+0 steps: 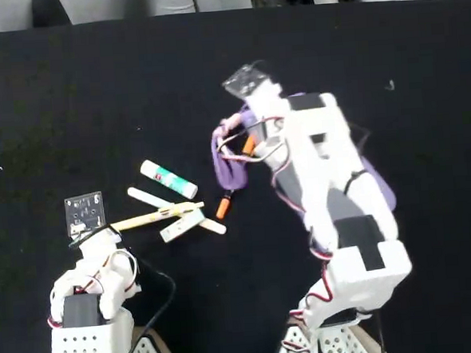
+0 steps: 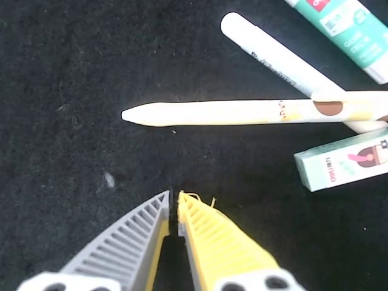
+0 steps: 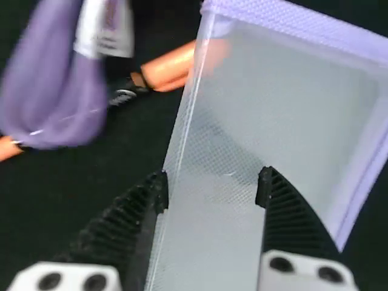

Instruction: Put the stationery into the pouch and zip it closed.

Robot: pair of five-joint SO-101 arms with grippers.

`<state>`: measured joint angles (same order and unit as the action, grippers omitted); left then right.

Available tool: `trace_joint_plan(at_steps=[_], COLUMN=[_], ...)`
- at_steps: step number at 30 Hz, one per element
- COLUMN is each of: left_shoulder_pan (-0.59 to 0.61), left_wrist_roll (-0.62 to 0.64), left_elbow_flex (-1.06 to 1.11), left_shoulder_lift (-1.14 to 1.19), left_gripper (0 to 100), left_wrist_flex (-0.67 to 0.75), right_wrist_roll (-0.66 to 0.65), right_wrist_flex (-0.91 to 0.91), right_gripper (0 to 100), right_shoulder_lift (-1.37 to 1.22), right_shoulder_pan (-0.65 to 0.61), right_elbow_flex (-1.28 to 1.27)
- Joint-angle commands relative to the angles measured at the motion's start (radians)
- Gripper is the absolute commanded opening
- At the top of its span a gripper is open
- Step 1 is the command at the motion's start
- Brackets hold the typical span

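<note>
1. The pouch (image 3: 285, 109) lies on the black worktop (image 1: 71, 98), its clear panel between the right gripper's (image 3: 212, 182) fingers, which are partly open.
2. An orange pen (image 3: 173, 63) meets the pouch's edge; whether it is inside or beneath is unclear.
3. Well apart from the pouch, the left gripper's (image 2: 174, 197) fingers are pressed together, empty, near a yellow pen (image 2: 242, 113), white pen (image 2: 273, 57), glue stick (image 2: 345, 30) and eraser (image 2: 342, 160).

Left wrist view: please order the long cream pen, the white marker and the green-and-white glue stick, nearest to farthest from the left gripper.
1. Long cream pen, straight ahead of the left gripper.
2. White marker, beyond the pen.
3. Green-and-white glue stick, farthest back.
</note>
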<state>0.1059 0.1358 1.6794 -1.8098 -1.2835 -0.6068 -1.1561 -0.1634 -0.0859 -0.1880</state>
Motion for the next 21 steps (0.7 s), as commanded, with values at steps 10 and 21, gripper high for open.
trace_joint_plan(at_steps=[10, 21], left_shoulder_pan=[-0.005, -0.007], left_wrist_roll=[-0.002, -0.002], left_elbow_flex=[0.019, 0.019], left_shoulder_lift=[-0.006, -0.006], left_gripper=[3, 3], left_wrist_flex=[0.012, 0.012], right_wrist_roll=[0.106, 0.269], right_wrist_flex=[-0.204, -0.08], right_gripper=[24.0, 24.0], right_shoulder_lift=[0.044, -0.193], right_shoulder_pan=[-0.21, -0.376], right_elbow_flex=[0.318, 0.255])
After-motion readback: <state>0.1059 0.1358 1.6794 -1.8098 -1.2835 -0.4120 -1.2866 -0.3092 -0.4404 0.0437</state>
